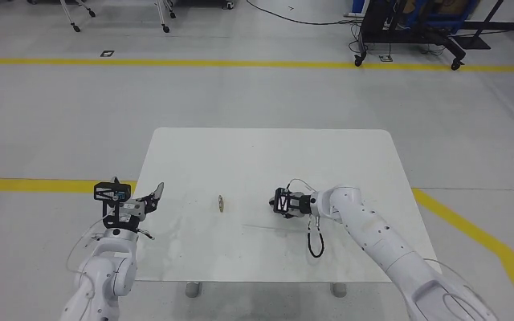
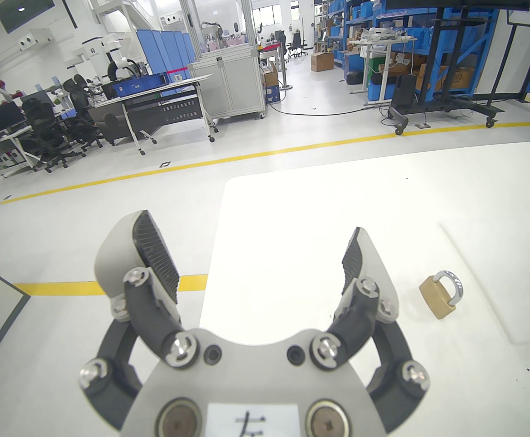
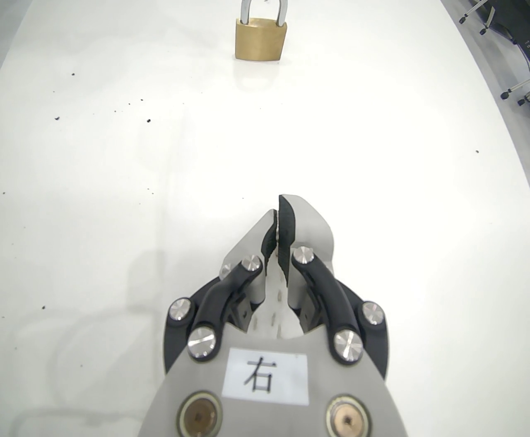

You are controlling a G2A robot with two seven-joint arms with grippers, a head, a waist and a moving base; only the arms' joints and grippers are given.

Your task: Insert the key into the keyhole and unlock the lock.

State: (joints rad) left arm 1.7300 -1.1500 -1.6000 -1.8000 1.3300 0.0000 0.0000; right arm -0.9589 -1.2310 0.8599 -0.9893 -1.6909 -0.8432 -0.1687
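A robotics lab hall: yellow floor lines (image 2: 256, 156), blue shelving (image 2: 374, 18) stacked with boxes, wheeled workbenches (image 2: 165, 89), office chairs (image 2: 41, 128) and a framed glass enclosure (image 2: 225, 82) beyond the white desk (image 2: 331, 207).

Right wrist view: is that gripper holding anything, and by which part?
Cannot be told: the right gripper is shut, pads together, with nothing showing between them. The left gripper is open and empty; the padlock sits untouched on the table.

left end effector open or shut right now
Open: the left end effector has its two ribbed pads spread wide apart, nothing between them.
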